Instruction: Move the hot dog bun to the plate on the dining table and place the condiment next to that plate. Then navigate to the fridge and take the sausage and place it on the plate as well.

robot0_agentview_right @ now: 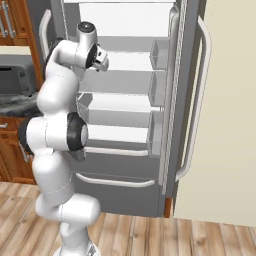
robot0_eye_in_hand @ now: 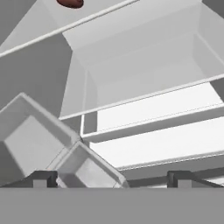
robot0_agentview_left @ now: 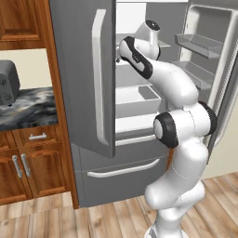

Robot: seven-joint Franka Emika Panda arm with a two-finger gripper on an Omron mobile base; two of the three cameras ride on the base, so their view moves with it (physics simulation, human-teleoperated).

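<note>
The grey steel fridge (robot0_agentview_left: 83,74) stands open, its white shelves (robot0_agentview_right: 125,75) bare in both base views. My arm reaches up into it. The gripper (robot0_agentview_right: 102,61) is at the upper shelf level, half behind the left door edge in the left base view (robot0_agentview_left: 119,52). In the hand view the gripper (robot0_eye_in_hand: 111,179) is open, its two dark fingertips (robot0_eye_in_hand: 41,179) wide apart with nothing between them. A small red-brown sausage (robot0_eye_in_hand: 70,3) lies on a shelf at the top edge of that view, well away from the fingertips. The hot dog bun, plate, condiment and dining table are out of view.
Door bins (robot0_agentview_left: 200,44) hang on the open right door. A crisper drawer (robot0_agentview_left: 137,98) sits below the shelves. Left of the fridge are a marbled wall counter (robot0_agentview_left: 28,109) with a grey appliance (robot0_agentview_left: 7,81) and wooden cabinets (robot0_agentview_left: 28,162). A beige wall (robot0_agentview_right: 230,125) is at the right.
</note>
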